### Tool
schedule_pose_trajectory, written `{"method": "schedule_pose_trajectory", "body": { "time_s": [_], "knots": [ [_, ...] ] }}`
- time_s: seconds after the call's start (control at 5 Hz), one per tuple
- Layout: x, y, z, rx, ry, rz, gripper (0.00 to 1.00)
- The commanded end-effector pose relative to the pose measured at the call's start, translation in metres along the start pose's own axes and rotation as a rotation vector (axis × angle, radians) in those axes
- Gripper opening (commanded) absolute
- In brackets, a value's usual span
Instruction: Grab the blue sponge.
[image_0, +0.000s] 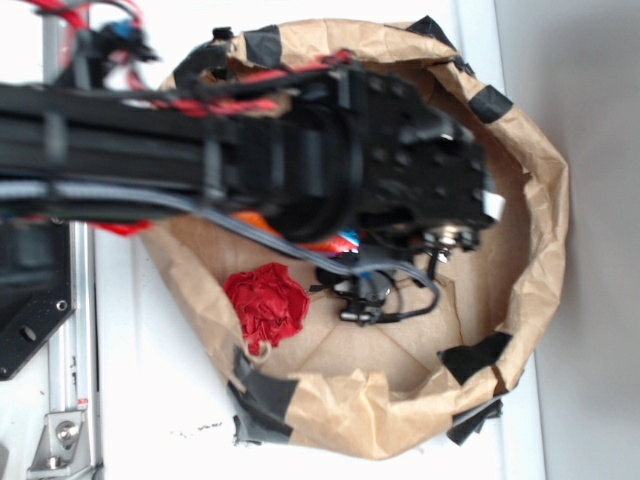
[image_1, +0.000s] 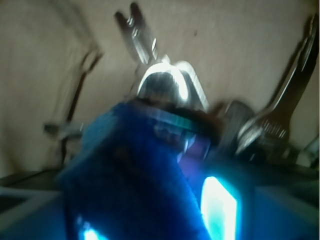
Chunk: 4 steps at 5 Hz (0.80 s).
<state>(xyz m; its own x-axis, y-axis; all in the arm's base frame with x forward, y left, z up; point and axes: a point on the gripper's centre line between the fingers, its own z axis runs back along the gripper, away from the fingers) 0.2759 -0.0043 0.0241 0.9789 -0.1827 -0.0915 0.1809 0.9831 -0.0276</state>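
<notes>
A: How does the arm (image_0: 200, 150) sit?

B: It stretches flat across the upper part of the exterior view, from the left edge into a brown paper bag (image_0: 530, 200) rolled down into a bowl on the white counter (image_0: 150, 400). Its end effector (image_0: 385, 270) dips over the bag's middle.

A: And the blue sponge?

B: In the wrist view the blue sponge (image_1: 135, 175) fills the lower middle, very close to the lens and blurred — whether the end effector pinches it or merely hovers at it cannot be told. In the exterior view only a blue sliver shows under the arm.

A: What else is hard to read?

B: An orange thing (image_0: 250, 220) is mostly hidden by the arm; a crumpled red object (image_0: 265, 303) lies clear near the bag's left wall. Metal tools (image_1: 142, 35) smear behind the sponge. No writing is legible.
</notes>
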Motion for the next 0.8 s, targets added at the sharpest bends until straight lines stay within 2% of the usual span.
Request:
{"method": "schedule_pose_trajectory", "body": {
  "time_s": [0.0, 0.2, 0.6],
  "knots": [
    [-0.008, -0.011, 0.071, -0.001, -0.145, 0.047, 0.0],
    [-0.009, -0.024, 0.099, -0.011, -0.203, 0.046, 0.0],
    [-0.002, -0.044, 0.117, -0.109, -0.22, 0.206, 0.0]
  ]
}}
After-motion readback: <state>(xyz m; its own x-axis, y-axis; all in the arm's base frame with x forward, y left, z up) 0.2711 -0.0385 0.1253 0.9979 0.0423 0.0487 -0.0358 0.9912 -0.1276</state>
